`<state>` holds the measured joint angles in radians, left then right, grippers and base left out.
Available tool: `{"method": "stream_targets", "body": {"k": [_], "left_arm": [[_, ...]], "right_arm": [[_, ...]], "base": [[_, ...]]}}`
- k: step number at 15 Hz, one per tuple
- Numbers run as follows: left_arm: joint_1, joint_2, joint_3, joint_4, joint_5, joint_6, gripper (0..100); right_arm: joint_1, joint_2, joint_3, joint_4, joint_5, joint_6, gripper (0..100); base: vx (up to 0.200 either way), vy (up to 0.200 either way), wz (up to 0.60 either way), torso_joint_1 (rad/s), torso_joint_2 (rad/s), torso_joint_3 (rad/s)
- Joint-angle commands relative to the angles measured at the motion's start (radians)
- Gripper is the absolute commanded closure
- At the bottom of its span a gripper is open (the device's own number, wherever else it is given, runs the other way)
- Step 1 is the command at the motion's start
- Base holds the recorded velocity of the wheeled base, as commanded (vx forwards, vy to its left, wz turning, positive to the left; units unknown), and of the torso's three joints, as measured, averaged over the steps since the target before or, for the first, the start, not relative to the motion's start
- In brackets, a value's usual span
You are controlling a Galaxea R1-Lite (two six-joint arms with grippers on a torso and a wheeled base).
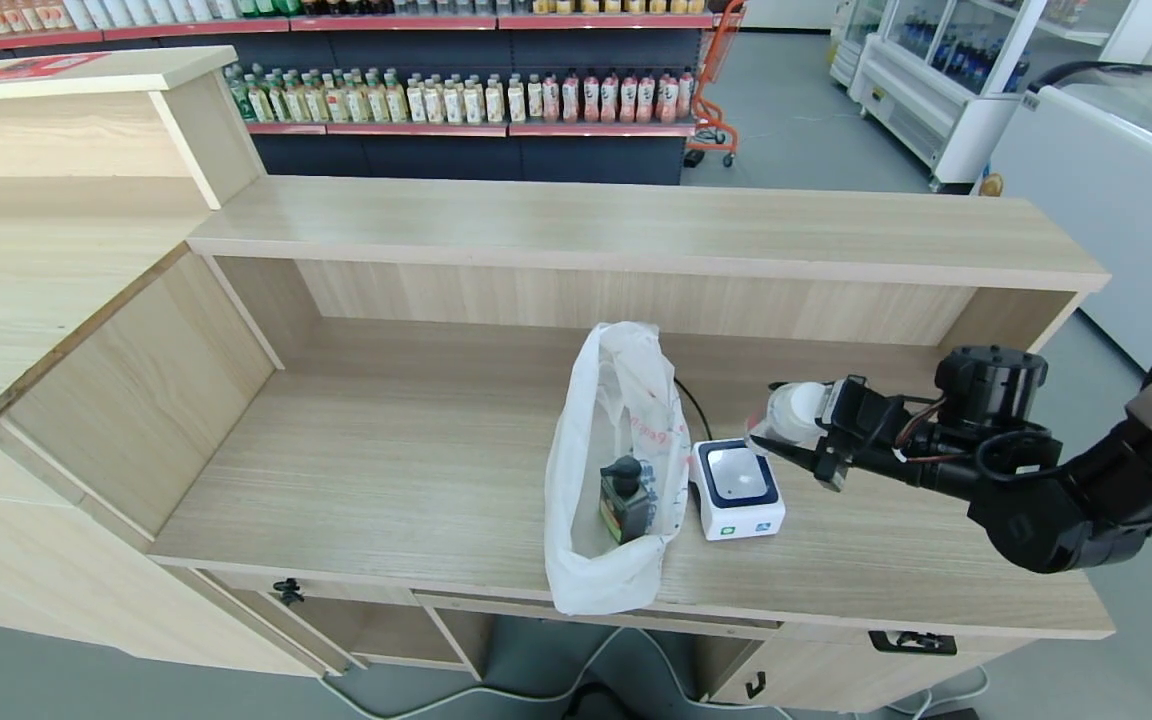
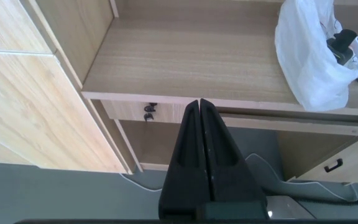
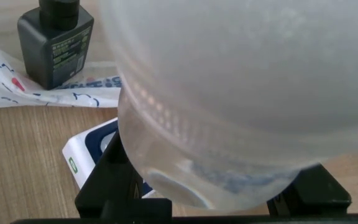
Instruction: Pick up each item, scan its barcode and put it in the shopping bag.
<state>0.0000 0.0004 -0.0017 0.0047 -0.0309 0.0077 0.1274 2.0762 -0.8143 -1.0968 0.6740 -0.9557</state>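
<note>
A pale translucent bottle (image 1: 794, 408) hung just above the barcode scanner (image 1: 736, 488), clamped in the jaws of the right gripper (image 1: 808, 428). Beside the scanner on the bench (image 1: 386, 470) stood the white shopping bag (image 1: 576, 470), a dark pump bottle (image 1: 626, 500) upright inside. The left gripper (image 2: 199, 109) sat low before the bench, jaws pressed together, empty.

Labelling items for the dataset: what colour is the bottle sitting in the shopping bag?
Black bottle, pump top also black; clearest in the right wrist view.
</note>
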Motion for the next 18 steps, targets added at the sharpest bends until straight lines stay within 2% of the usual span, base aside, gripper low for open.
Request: {"method": "stream_targets", "body": {"k": [1,18], "left_arm": [[0.0,0.0,0.0,0.0,0.0,0.0,100],[0.0,0.001,-0.001,0.0,0.0,0.0,100]], "right_arm": [[-0.003,0.015,0.007,-0.002,0.006,-0.008,100],[0.018,0.127,-0.075,-0.067,0.053,-0.008,100]], "base": [[0.0,0.0,0.0,0.0,0.0,0.0],[0.0,0.0,0.0,0.0,0.0,0.0]]}}
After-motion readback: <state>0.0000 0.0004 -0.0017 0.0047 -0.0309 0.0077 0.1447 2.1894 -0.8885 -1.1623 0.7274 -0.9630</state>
